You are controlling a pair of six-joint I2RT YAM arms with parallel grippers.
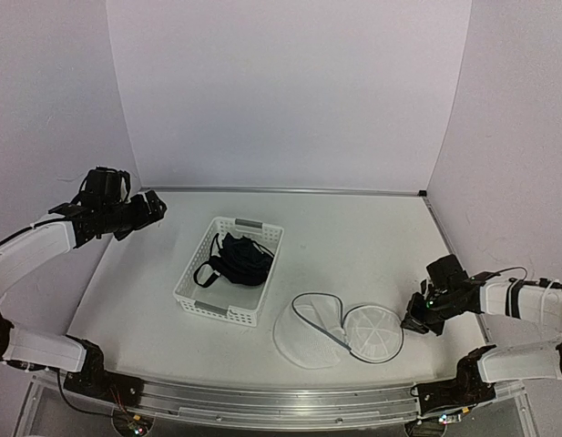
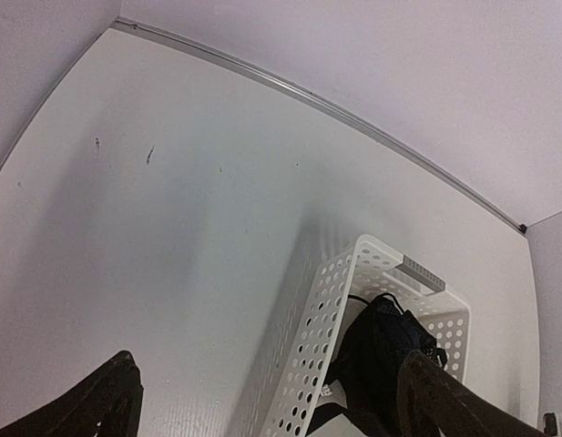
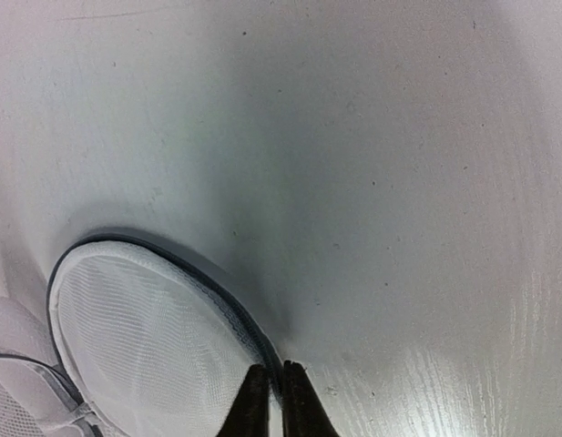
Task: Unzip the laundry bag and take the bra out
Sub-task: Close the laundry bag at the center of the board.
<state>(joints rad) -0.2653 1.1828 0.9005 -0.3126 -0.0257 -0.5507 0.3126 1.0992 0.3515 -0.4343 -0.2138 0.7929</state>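
White walls, white tabletop point(image 1: 353, 223). Task looks near finished to you: bra point(image 1: 237, 259) sits bundled in white lattice basket point(image 1: 194, 296), mid-tabletop, fully outside laundry bag point(image 1: 372, 332). Laundry bag lies collapsed and gaping just right of basket, toward near edge; no dark fabric visible inside. Your right end effector point(image 1: 417, 319) pinches bag's thin dark rim on its right side, fingers almost together. Your left end effector point(image 1: 156, 207) hangs wide open, raised at far left, holding nothing. Left, as judged: release rim, retract.

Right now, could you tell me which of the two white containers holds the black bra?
The plastic lattice basket, left of the mesh laundry bag: the bra lies inside it, whereas the bag lies flattened, with nothing dark showing through.
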